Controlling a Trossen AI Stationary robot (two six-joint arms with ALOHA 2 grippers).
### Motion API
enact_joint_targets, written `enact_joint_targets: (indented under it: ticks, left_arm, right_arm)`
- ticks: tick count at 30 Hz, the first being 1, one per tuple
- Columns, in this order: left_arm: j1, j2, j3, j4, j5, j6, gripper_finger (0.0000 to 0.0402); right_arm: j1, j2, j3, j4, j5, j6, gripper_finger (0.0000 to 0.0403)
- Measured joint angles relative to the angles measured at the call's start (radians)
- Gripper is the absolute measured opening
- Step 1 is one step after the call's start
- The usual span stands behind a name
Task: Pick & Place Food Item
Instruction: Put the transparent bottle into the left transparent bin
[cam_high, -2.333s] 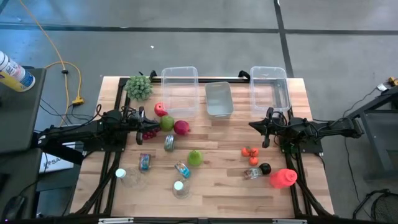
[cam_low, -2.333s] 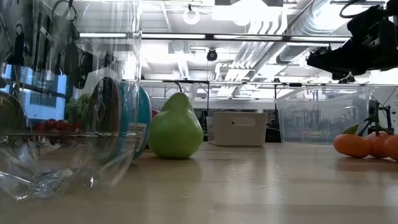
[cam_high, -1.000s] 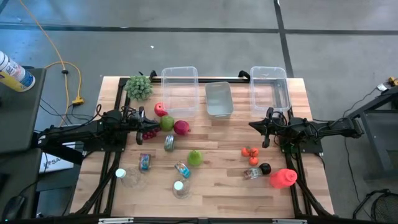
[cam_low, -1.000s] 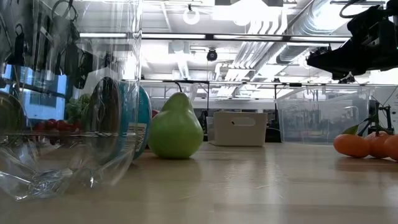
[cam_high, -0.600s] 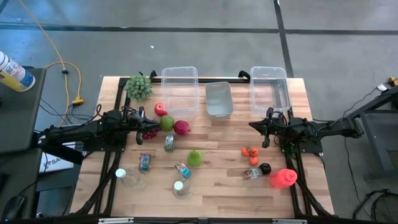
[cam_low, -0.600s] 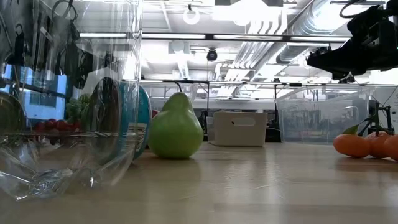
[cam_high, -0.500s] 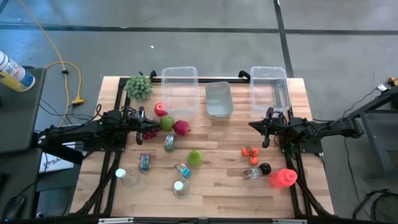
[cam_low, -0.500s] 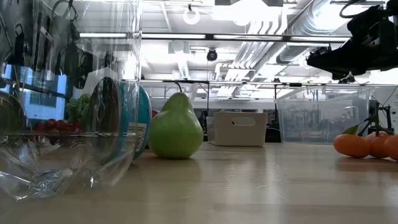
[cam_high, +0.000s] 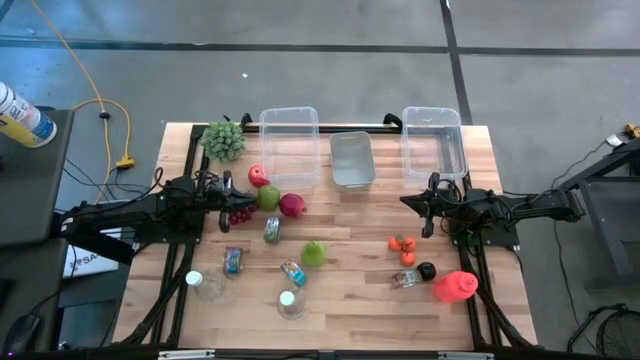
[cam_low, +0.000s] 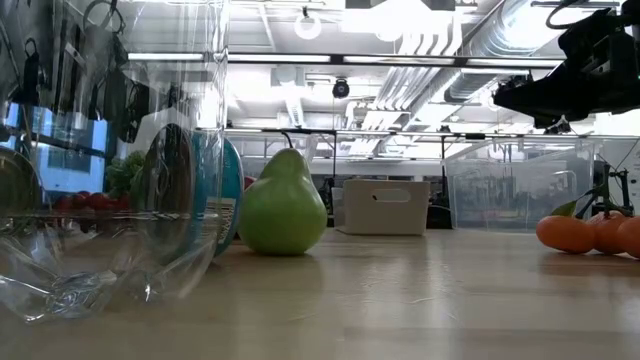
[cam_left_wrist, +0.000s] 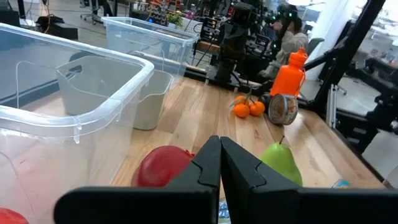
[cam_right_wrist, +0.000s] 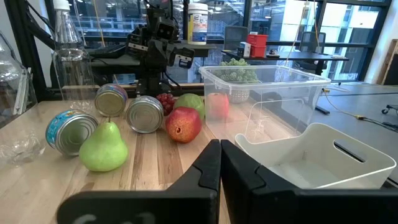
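Note:
The food lies loose on the wooden table: a green pear (cam_high: 314, 253) near the middle, a red apple (cam_high: 258, 176), a green apple (cam_high: 268, 197), a dark red fruit (cam_high: 292, 205) and grapes (cam_high: 240, 214) at the left, and oranges (cam_high: 403, 246) at the right. My left gripper (cam_high: 238, 197) hovers level and shut above the table's left side, just left of the apples. My right gripper (cam_high: 408, 201) hovers level and shut at the right side, above and beyond the oranges. In the wrist views both pairs of fingers, left (cam_left_wrist: 220, 158) and right (cam_right_wrist: 220, 160), are closed with nothing between them.
Two clear bins (cam_high: 289, 135) (cam_high: 433, 140) and a grey bin (cam_high: 352, 160) stand along the far edge, beside a green leafy bunch (cam_high: 223, 140). Cans (cam_high: 272, 230) (cam_high: 233, 260) (cam_high: 293, 272), clear bottles (cam_high: 205, 285) (cam_high: 290, 302) and an orange-red bottle (cam_high: 455, 287) lie toward the near edge.

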Motion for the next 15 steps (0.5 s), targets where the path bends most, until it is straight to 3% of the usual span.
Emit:
enact_joint_targets:
  ticks: [6,11,15]
  left_arm:
    - [0.0,-0.001,0.0,0.058,-0.014,-0.009,0.0]
    - [0.0,0.0,0.0,0.067,0.002,-0.169,0.0]
    - [0.0,-0.001,0.0,0.103,0.002,-0.167,0.0]
  right_arm:
    - [0.0,0.0,0.0,0.0,0.0,0.0,0.0001]
    - [0.0,0.0,0.0,0.001,0.0,0.0,0.0001]
    - [0.0,0.0,0.0,0.002,0.0,0.0,0.0001]
